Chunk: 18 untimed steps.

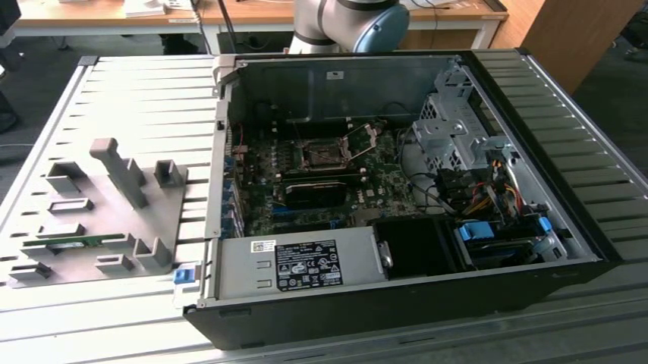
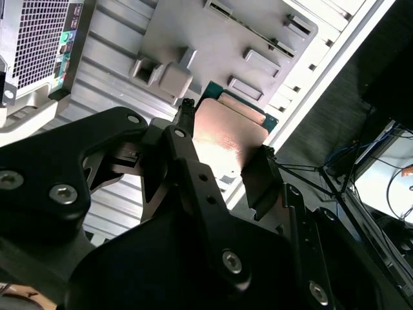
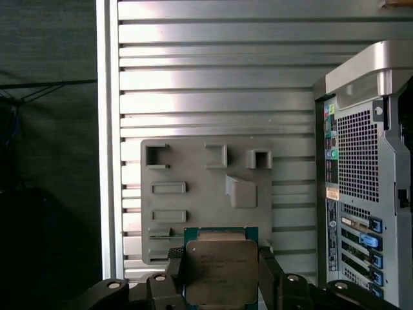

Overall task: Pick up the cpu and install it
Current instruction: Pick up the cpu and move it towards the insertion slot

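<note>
Since the fingers (image 3: 175, 268) clamp the cpu (image 3: 221, 271) only by two opposite edges, it could tilt or slip, and a skewed cpu would likely seat badly in the socket (image 1: 322, 156). The gripper (image 3: 221, 263) is closed on the cpu, which sits flat between the tips, held above the grey fixture plate (image 3: 206, 194) on the tabletop (image 3: 213, 97). In the exterior view that plate lies at nine o'clock from the computer case (image 1: 405, 303).
</note>
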Each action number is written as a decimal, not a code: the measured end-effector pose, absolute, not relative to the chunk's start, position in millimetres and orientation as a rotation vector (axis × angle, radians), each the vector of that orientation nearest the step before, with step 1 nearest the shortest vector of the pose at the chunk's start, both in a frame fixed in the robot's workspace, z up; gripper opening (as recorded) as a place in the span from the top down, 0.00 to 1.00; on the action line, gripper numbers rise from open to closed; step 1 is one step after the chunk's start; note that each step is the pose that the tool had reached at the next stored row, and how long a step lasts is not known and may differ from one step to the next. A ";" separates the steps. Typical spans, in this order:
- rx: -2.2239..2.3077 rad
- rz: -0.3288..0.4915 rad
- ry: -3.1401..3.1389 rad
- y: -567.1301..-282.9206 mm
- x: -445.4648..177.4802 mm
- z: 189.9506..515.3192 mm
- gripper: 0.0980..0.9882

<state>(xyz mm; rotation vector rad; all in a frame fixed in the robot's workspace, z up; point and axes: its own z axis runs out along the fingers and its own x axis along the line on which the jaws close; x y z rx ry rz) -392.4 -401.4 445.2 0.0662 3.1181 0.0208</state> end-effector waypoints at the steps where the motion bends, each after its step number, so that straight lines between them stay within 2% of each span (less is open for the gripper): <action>1: 0.066 0.021 3.118 -401.3 -391.6 445.2 0.50; 18: 0.066 0.021 3.118 -400.0 -378.1 445.2 0.50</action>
